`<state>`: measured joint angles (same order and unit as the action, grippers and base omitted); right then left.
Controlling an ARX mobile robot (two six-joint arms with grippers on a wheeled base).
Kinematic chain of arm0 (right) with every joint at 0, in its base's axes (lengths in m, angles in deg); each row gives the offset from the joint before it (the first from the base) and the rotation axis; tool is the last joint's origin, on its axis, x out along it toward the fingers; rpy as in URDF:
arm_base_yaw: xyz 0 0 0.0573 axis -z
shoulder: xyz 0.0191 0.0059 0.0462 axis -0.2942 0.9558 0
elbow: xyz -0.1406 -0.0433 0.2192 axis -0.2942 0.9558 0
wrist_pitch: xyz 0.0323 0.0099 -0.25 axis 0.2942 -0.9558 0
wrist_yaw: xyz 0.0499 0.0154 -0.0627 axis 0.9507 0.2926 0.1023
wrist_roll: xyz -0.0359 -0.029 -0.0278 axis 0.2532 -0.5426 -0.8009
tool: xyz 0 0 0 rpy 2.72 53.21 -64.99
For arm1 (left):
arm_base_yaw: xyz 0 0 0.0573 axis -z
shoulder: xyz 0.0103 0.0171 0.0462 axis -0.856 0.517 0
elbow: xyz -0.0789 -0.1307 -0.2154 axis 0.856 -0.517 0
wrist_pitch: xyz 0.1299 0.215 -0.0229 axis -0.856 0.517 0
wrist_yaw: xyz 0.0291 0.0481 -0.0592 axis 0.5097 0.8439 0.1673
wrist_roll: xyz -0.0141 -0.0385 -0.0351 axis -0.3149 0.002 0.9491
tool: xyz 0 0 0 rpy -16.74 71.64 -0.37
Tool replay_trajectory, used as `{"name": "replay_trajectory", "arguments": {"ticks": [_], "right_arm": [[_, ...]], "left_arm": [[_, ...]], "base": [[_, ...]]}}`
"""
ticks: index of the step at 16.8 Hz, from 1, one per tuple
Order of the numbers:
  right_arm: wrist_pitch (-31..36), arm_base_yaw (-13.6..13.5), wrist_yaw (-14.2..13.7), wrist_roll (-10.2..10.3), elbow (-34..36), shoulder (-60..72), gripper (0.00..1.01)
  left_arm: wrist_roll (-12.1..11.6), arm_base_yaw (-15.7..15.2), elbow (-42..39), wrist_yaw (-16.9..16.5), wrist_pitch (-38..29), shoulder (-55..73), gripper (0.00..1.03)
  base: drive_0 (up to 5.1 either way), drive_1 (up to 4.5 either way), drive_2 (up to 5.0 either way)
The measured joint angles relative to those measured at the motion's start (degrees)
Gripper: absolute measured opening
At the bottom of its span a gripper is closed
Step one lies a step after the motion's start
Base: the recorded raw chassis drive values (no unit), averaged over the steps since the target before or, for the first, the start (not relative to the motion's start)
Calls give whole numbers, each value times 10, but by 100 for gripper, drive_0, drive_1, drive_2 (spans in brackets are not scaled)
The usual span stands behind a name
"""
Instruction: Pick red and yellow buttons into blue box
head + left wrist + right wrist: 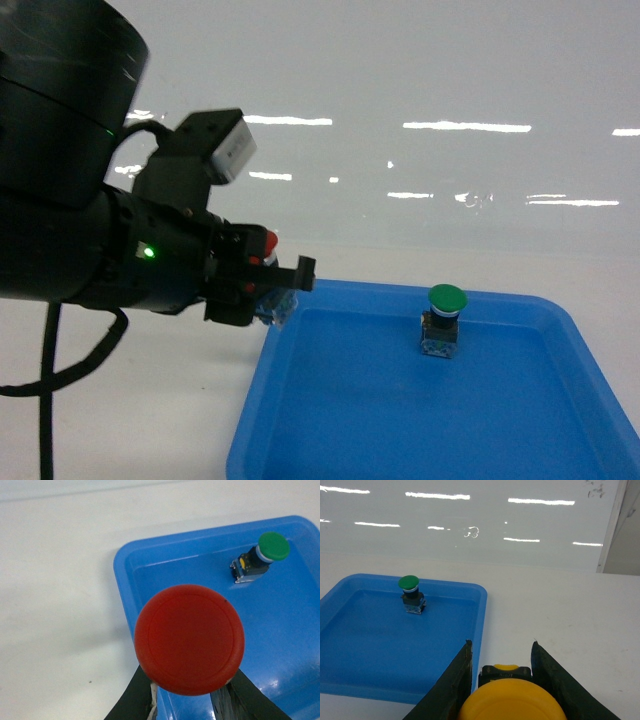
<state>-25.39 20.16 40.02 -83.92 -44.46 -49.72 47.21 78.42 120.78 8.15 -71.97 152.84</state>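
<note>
The white tabletop [120, 400] spreads under both arms; on it lies a shallow bright-blue plastic tray with rounded corners [330, 420], its far-left corner just below and ahead of the left gripper [268, 285]; that gripper, on the bulky black left arm [90, 230], is clamped on the round red-capped pushbutton [189, 639], whose cap fills the left wrist view above the tray's corner, both dark fingers [132, 700] pressed to its sides; the right gripper [502, 680] hangs over bare table just right of the tray's edge, its fingers closed around the yellow-capped pushbutton [512, 702]; ahead and to the left of it, inside the tray near the far wall, stands an upright green-capped pushbutton on a black-and-clear base [411, 595], well apart from both grippers; no deep blue crate shows in any view.
</note>
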Motion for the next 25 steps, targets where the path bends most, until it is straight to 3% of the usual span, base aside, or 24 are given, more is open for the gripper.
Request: {"name": "replay_trajectory", "arguments": {"ticks": [3, 6, 8, 11, 14, 17, 19, 20, 25], "right_arm": [[0, 0, 0, 0, 0, 0, 32], [0, 0, 0, 0, 0, 0, 32], [0, 0, 0, 0, 0, 0, 32], [0, 0, 0, 0, 0, 0, 32], [0, 0, 0, 0, 0, 0, 32], [0, 0, 0, 0, 0, 0, 32], [0, 0, 0, 0, 0, 0, 32], [0, 0, 0, 0, 0, 0, 32], [0, 0, 0, 0, 0, 0, 32]], "left_arm": [[-14, -26, -27, -12, -13, -50, 20], [-16, -79, -90, -51, -45, -151, 20], [-25, -98, -140, -41, -73, -230, 20], [-33, -110, -195, -23, -63, -314, 20], [-17, -123, -229, -9, -23, -399, 20], [10, -115, -233, 19, -19, -456, 20], [32, -69, -252, 70, -20, -501, 20], [42, -57, -264, 76, -16, -502, 20], [45, -54, -266, 89, -22, -499, 20]], "base": [[0, 0, 0], [0, 0, 0], [0, 0, 0], [0, 0, 0], [0, 0, 0], [0, 0, 0], [0, 0, 0], [0, 0, 0], [0, 0, 0]]}}
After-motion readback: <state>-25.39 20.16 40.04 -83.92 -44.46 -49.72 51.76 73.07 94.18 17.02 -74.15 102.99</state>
